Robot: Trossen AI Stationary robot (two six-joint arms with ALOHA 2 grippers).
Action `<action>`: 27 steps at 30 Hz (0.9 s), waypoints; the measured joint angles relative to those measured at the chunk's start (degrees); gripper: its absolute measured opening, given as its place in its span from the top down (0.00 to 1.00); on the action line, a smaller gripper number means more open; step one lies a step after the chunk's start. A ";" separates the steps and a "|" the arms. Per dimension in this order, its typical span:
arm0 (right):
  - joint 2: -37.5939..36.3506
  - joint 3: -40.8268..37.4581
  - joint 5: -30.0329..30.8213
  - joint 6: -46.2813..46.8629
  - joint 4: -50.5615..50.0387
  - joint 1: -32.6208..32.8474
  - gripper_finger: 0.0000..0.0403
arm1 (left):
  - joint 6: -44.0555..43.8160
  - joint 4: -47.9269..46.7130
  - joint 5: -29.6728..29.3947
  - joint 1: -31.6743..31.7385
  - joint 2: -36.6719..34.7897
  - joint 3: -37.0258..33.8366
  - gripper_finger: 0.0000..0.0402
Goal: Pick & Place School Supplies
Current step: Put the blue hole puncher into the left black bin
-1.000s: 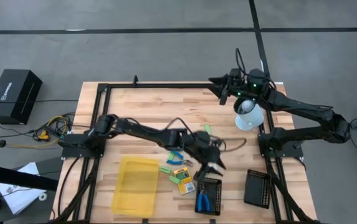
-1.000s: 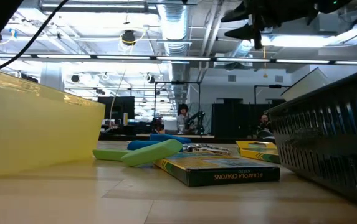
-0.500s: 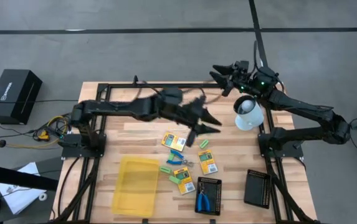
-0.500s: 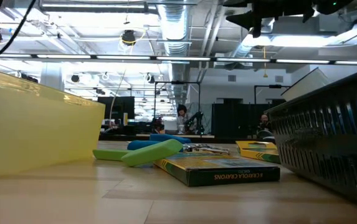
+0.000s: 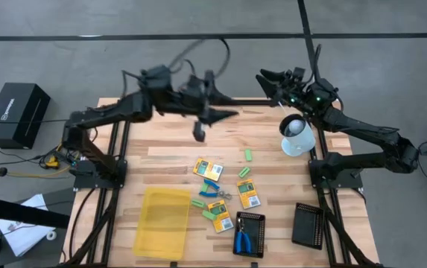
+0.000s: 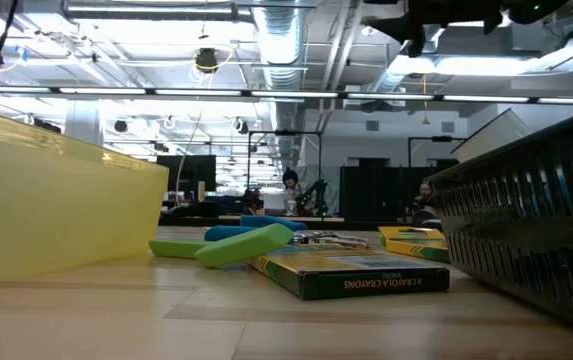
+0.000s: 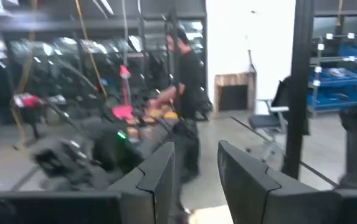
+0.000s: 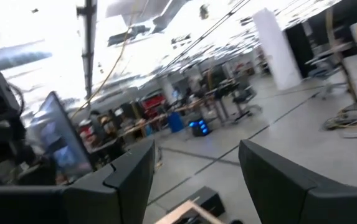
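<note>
The yellow-orange packs lie flat on the middle of the table, with green blocks among them. In the low view a crayon pack and a green block lie close up. One pair of blue-handled scissors lies between the packs. Another pair lies in a black ribbed tray. My left gripper is open and empty, raised over the table's far part. My right gripper is open and empty, high at the far right edge.
A translucent yellow tray sits at the near left. Two black ribbed trays stand at the near right. A white cup-like thing stands by the right arm. Bare wood shows along the far left. People show in the room behind.
My left gripper has swung quickly from over the black ribbed tray at the near side toward the far edge, rising high and turning level. My right gripper has shifted slightly at the far right. The supplies on the table have kept still.
</note>
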 joint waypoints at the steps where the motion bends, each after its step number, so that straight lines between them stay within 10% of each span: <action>1: 0.00 0.00 1.14 0.00 0.28 0.11 0.44 | 0.59 -0.19 0.00 0.70 -0.79 0.00 0.71; 27: 6.63 2.35 -1.82 9.14 8.23 5.99 0.44 | -0.97 -7.62 0.06 15.71 -10.48 -0.01 0.71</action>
